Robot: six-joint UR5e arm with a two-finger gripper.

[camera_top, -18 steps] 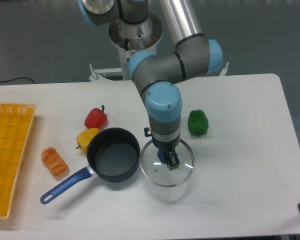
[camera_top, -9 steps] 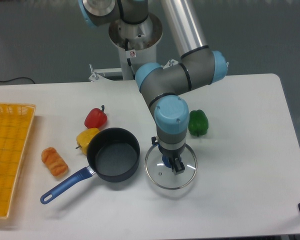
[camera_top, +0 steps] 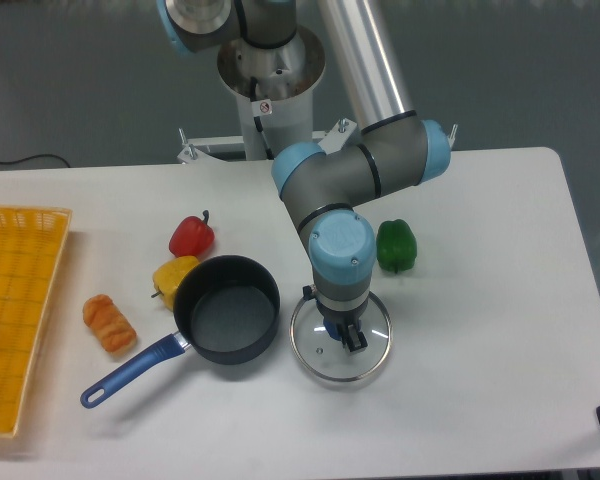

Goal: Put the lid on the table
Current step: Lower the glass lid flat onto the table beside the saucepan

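Note:
The round glass lid (camera_top: 325,358) with a silver rim lies close to or on the white table (camera_top: 480,300), right of the dark saucepan (camera_top: 227,308). My gripper (camera_top: 345,333) points straight down over the lid's centre and is shut on its small blue knob, which is mostly hidden by the fingers. I cannot tell whether the lid touches the table. The saucepan is uncovered and its blue handle (camera_top: 130,372) points to the front left.
A green pepper (camera_top: 396,246) lies just behind the lid. A red pepper (camera_top: 191,236) and a yellow pepper (camera_top: 172,276) lie behind the saucepan. An orange bread piece (camera_top: 109,324) lies left of it. A yellow mesh basket (camera_top: 15,310) stands at the left edge.
The arm has shifted slightly right and lowered with the lid, which now sits lower and nearer the table surface.

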